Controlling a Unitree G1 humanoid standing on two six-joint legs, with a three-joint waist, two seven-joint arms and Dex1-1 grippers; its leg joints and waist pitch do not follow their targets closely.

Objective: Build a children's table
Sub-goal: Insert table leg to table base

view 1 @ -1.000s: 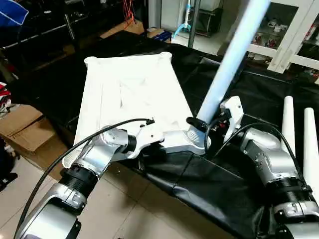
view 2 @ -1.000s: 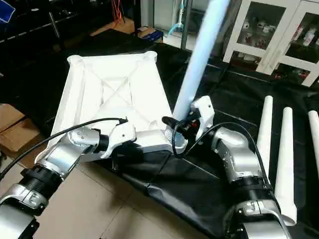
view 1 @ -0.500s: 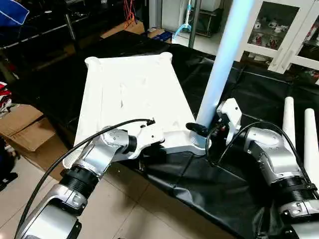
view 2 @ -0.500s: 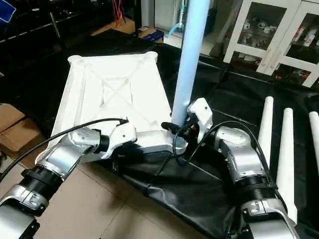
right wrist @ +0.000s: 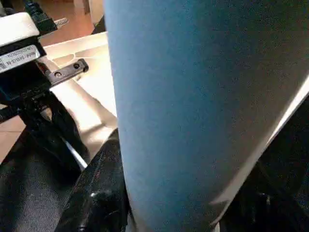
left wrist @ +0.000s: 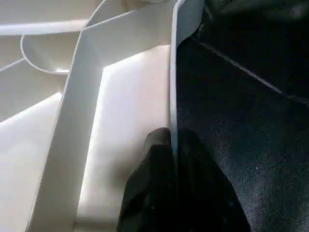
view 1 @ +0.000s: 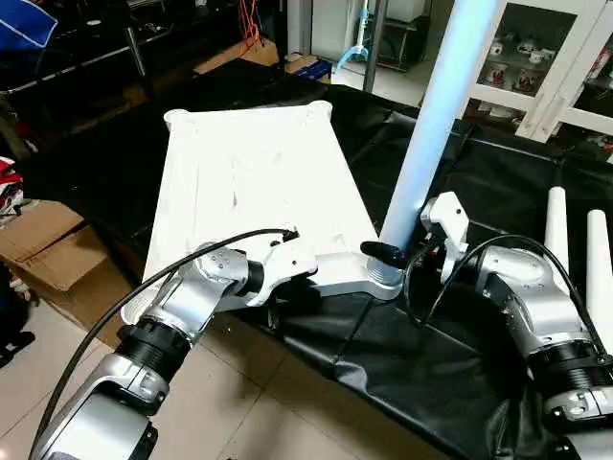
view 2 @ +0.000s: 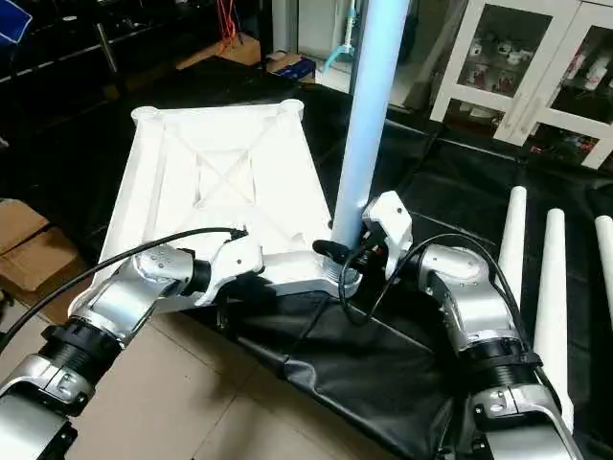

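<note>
The children's table top (view 1: 249,182) lies upside down on a black cloth, its X-ribbed underside facing up. My left gripper (left wrist: 174,140) is shut on the thin near rim of the top, one finger on each side. A long white leg (view 1: 431,125) stands almost upright in the near right corner socket (view 1: 383,278), leaning slightly right. My right gripper (view 1: 397,254) is shut around the leg just above the socket. One black finger (right wrist: 96,193) shows beside the tube.
Spare white legs (view 2: 512,240) (view 2: 551,287) (view 2: 603,249) lie on the cloth to my right. A white glass-door cabinet (view 2: 536,67) stands behind them. A cardboard box (view 1: 38,240) sits on the floor to the left. The cloth (view 1: 402,374) drapes over the near edge.
The leg has swung from a strong rightward lean to nearly upright in its socket. My right wrist has shifted a little right around its base. The left arm has stayed still.
</note>
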